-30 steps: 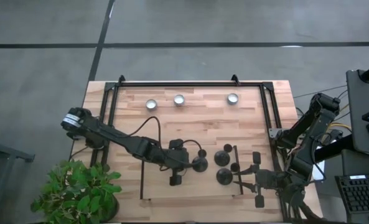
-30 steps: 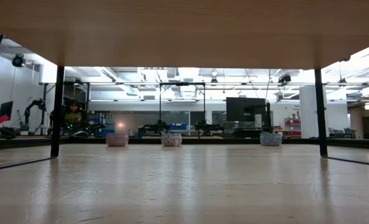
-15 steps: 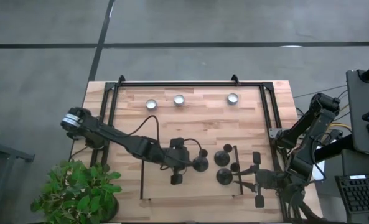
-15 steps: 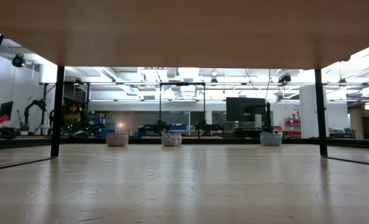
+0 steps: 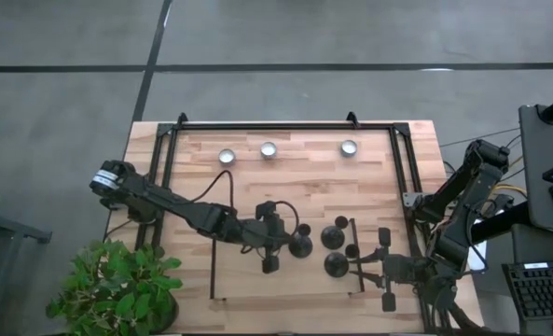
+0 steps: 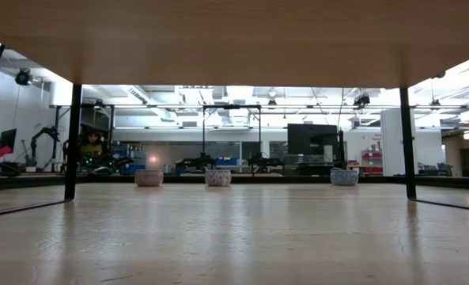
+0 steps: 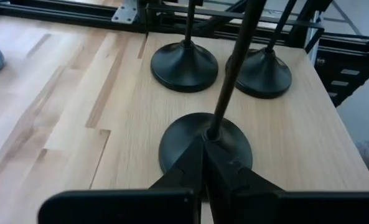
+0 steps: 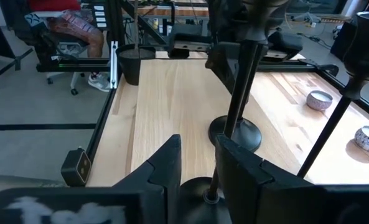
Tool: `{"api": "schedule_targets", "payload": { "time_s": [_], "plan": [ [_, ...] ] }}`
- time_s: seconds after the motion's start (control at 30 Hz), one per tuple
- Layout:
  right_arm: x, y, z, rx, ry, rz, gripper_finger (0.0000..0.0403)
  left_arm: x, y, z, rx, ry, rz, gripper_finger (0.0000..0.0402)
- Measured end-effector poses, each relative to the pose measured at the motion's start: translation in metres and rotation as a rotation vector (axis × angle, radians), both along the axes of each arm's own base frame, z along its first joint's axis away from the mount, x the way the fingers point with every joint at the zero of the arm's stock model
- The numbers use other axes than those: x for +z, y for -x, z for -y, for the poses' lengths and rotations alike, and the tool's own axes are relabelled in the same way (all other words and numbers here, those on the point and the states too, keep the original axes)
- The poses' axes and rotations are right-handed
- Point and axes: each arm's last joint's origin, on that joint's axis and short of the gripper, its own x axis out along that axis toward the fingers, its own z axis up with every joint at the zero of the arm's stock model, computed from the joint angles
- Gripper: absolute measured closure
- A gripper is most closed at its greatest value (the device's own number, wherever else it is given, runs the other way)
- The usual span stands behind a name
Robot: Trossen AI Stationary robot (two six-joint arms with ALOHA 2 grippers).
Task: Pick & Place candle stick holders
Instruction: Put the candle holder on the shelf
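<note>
Three black candle stick holders stand upright on their disc bases near the table's near middle: one (image 5: 299, 245) at my left gripper, one (image 5: 334, 236) just right of it, and one (image 5: 336, 265) nearest the near edge. My left gripper (image 5: 291, 245) is shut near the first holder (image 7: 204, 144). My right gripper (image 5: 351, 266) is open. Its fingers stand on either side of the near holder's thin stem (image 8: 210, 186), high above its base. My left gripper is near the holder's thin stem, well above the disc base (image 7: 234, 140), with nothing between its two fingers. The fingers come in high and slanting down from the table's left. The holder stands upright with its base on the table.
Three tealight candles (image 5: 228, 157) (image 5: 269, 149) (image 5: 349, 147) sit in a row near the far edge. A black metal frame (image 5: 285, 125) runs round the table. A potted plant (image 5: 117, 289) stands at the near left corner. The other holders' bases (image 7: 183, 65) (image 7: 263, 73) stand close beyond my left gripper.
My left gripper has crept a little toward the table's right edge, in to the holder in front of it. The holders stand where they were.
</note>
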Motion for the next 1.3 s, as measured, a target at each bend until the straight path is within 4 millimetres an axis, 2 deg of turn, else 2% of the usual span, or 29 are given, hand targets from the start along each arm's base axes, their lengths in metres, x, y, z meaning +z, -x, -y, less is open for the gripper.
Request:
{"api": "schedule_targets", "payload": {
  "time_s": [0.3,0.6,0.9,1.3],
  "plan": [
    [0.0,0.0,0.0,0.001,0.002,0.0,0.0298,0.004,-0.002,0.001,-0.002,0.013,0.047,0.0387],
    [-0.001,0.0,0.0,0.001,0.004,-0.001,0.0315,0.003,-0.008,0.002,-0.011,0.013,0.091,0.0358],
    [-0.001,0.0,0.0,0.001,0.005,-0.002,0.0326,0.004,-0.012,0.004,-0.022,0.024,0.133,0.0355],
    [-0.001,0.0,0.0,0.001,0.005,-0.002,0.0311,0.007,-0.013,0.004,-0.031,0.011,0.164,0.0354]
  ]
}}
